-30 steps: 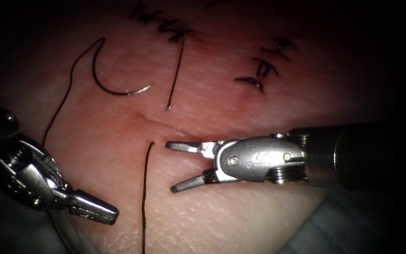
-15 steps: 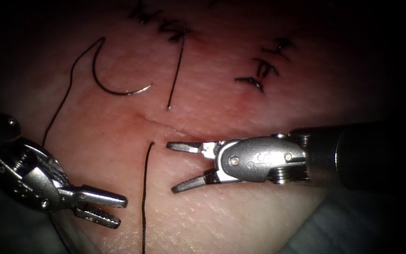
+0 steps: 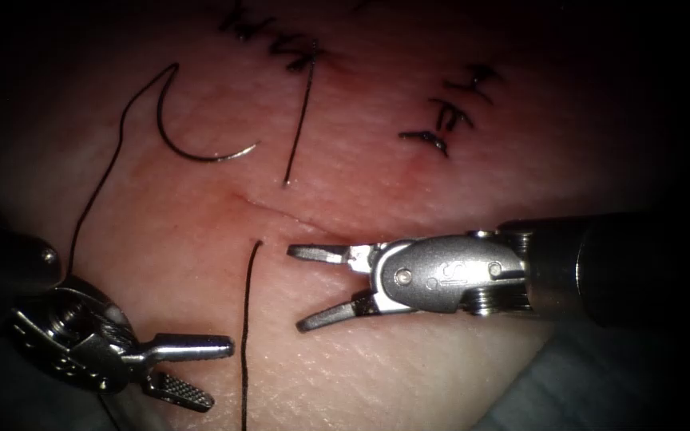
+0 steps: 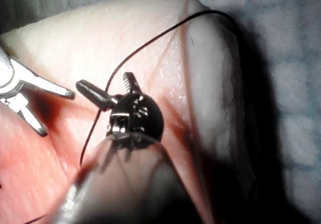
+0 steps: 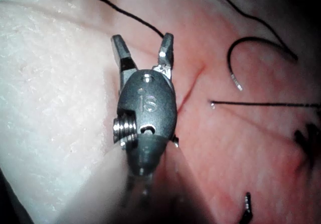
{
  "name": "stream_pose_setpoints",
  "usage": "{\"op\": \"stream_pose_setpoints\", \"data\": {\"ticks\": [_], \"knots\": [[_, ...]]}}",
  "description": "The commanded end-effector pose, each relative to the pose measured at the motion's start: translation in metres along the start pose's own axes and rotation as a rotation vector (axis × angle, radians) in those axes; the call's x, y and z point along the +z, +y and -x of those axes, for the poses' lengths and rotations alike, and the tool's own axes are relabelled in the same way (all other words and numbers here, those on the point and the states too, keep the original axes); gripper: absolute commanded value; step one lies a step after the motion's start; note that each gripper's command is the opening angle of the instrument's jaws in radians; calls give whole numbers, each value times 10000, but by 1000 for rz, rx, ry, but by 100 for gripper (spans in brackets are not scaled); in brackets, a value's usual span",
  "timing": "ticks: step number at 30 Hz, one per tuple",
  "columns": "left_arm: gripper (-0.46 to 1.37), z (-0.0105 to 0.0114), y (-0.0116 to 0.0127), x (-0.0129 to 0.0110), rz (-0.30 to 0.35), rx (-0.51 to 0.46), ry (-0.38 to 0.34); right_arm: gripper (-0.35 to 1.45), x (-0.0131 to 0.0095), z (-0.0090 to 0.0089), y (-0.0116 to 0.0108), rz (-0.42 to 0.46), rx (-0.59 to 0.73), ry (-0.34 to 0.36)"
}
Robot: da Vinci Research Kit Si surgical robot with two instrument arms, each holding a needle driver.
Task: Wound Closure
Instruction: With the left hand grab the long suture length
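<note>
Needle (image 3: pixel 201 148): curved, lying free on the tissue (image 3: pixel 409 367) upper left of the cut (image 3: pixel 281 209), not in it, held by neither tool. Thread (image 3: pixel 97 191): trails from the needle's end down the left side. Cut thread end (image 3: pixel 244 335): lies above the cut. Left tool (image 3: pixel 201 371): low at left, shaft in from the left edge, jaws parted, empty. Right tool (image 3: pixel 307 287): level from the right, just below the cut, jaws wide apart, empty. Finished stitches (image 3: pixel 449 112): upper right.
</note>
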Motion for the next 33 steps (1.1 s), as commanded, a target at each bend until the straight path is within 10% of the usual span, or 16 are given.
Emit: {"op": "stream_pose_setpoints", "data": {"ticks": [1,33], "knots": [[60,-1,3,1,-9,13,-8,88,-1,-1,0,-4,0,0],[55,-11,54,52,-12,127,-73,87,-9,4,-10,-9,-13,3]]}}
